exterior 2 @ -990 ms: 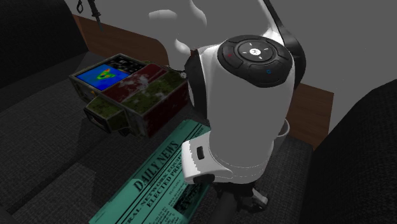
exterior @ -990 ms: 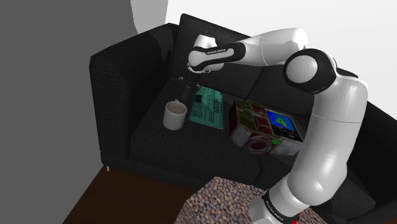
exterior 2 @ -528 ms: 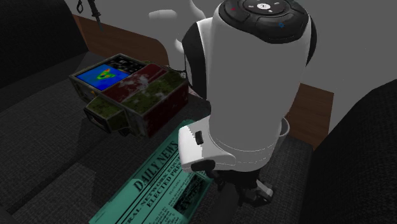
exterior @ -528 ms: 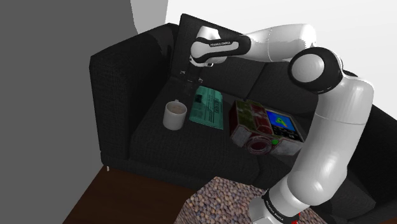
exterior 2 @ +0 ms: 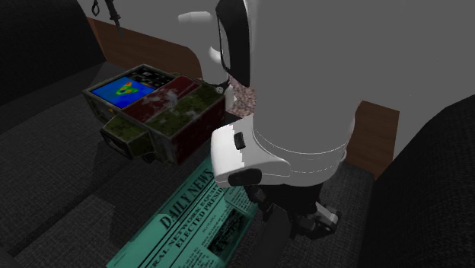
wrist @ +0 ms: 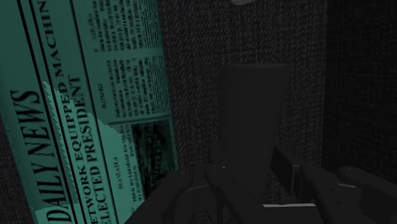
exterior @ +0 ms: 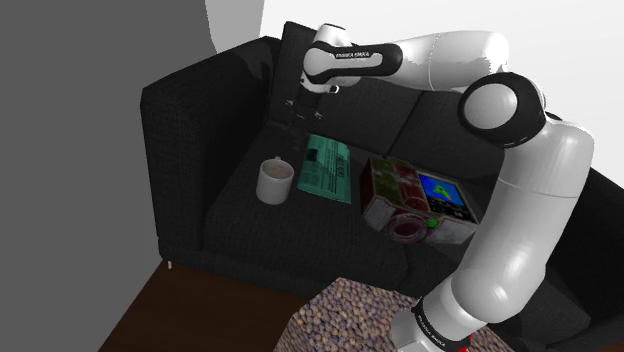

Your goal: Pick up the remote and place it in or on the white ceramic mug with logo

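The dark remote (wrist: 252, 114) hung clasped between the black fingers of the gripper (wrist: 254, 177), held above the black sofa (exterior: 240, 210) seat beside the green newspaper (wrist: 83, 114). The white mug (exterior: 275, 181) stood on the seat at the shoulder view's left of the paper, apart from the gripper

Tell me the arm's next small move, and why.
Probably carry the gripper toward the sofa's front edge until it hangs over the white mug. In the wrist view the dark remote looks clasped between the fingers, up off the sofa beside the green newspaper. The mug stands upright and open on the seat, off toward the front edge rather than under the gripper.
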Tool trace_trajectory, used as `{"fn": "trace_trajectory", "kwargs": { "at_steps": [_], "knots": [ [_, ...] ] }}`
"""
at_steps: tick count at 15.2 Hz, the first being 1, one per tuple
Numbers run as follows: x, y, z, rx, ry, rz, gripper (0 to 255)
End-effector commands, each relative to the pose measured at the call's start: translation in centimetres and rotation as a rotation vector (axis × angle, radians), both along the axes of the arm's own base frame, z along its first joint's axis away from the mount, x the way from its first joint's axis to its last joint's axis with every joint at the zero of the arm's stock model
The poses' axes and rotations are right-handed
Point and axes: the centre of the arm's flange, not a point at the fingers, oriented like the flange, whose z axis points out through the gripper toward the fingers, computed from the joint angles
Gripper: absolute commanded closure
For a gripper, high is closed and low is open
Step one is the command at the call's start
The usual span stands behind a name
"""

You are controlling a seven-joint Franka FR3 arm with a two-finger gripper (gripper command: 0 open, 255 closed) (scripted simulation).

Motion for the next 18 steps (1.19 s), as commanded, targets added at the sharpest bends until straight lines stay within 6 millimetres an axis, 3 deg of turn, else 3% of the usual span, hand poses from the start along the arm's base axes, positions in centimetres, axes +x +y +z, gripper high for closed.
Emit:
{"fn": "trace_trajectory", "kwargs": {
  "at_steps": [1,13,18],
  "knots": [
    [-0.1,0.0,1.3,0.000,0.000,0.000,255],
    [-0.1,0.0,7.2,0.000,0.000,0.000,255],
    [-4.1,5.3,6.9,0.000,0.000,0.000,255]
  ]
}}
